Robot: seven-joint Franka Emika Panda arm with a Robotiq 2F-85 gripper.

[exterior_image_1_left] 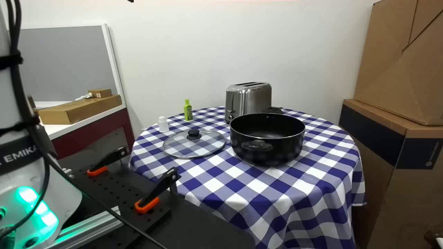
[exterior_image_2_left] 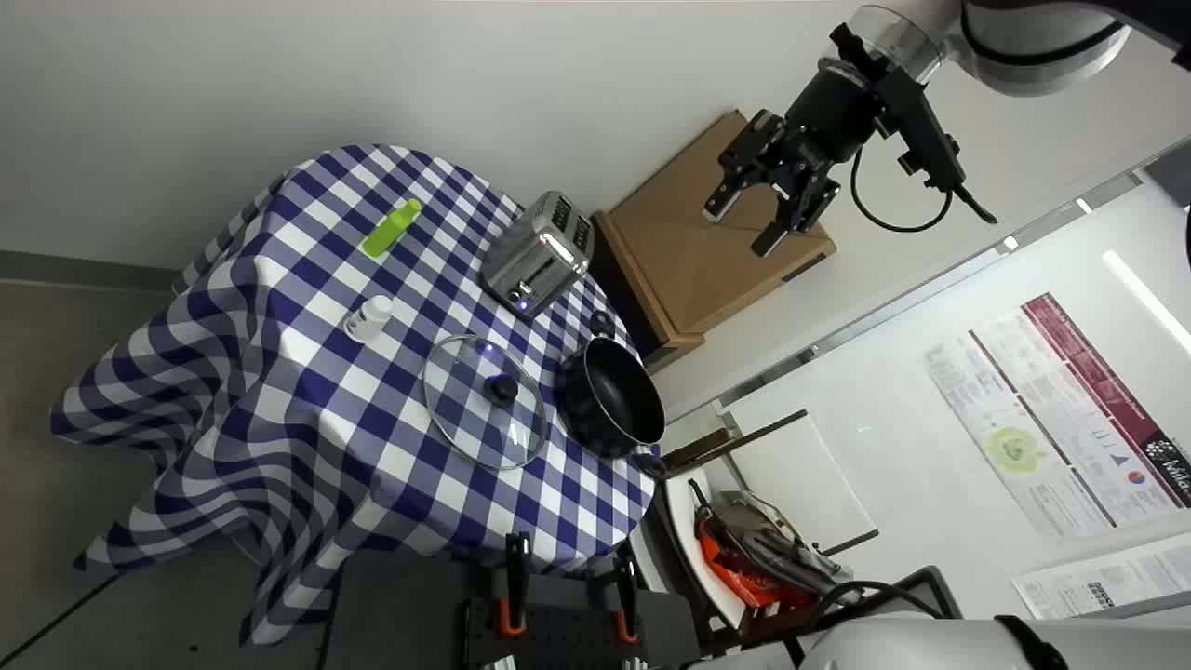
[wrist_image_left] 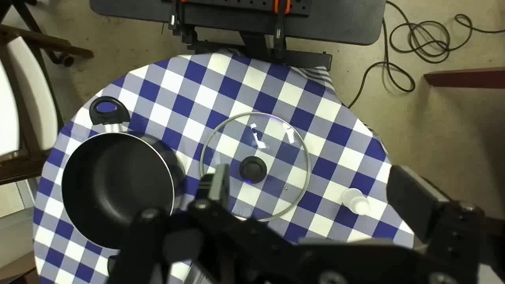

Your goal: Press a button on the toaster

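The toaster (exterior_image_1_left: 254, 98) is a shiny silver box standing upright on the checkered tablecloth, behind the black pot. It also shows in an exterior view (exterior_image_2_left: 535, 261), where its narrow end has small controls (exterior_image_2_left: 521, 296) and a bluish light spot. A small silver sliver at the bottom edge of the wrist view (wrist_image_left: 194, 276) looks like part of it; the rest is hidden or out of frame. My gripper (exterior_image_2_left: 742, 223) is open and empty, high above the table and apart from the toaster. In the wrist view the gripper's fingers (wrist_image_left: 309, 181) are wide apart with nothing between them.
A black pot (exterior_image_1_left: 266, 148) stands near the toaster. A glass lid with a black knob (wrist_image_left: 252, 169) lies beside the pot. A white bottle (wrist_image_left: 355, 201) and a green bottle (exterior_image_2_left: 391, 228) stand on the tablecloth. Cardboard boxes (exterior_image_1_left: 398, 69) rise beside the table. Two clamps (exterior_image_1_left: 157, 188) are on the black base table.
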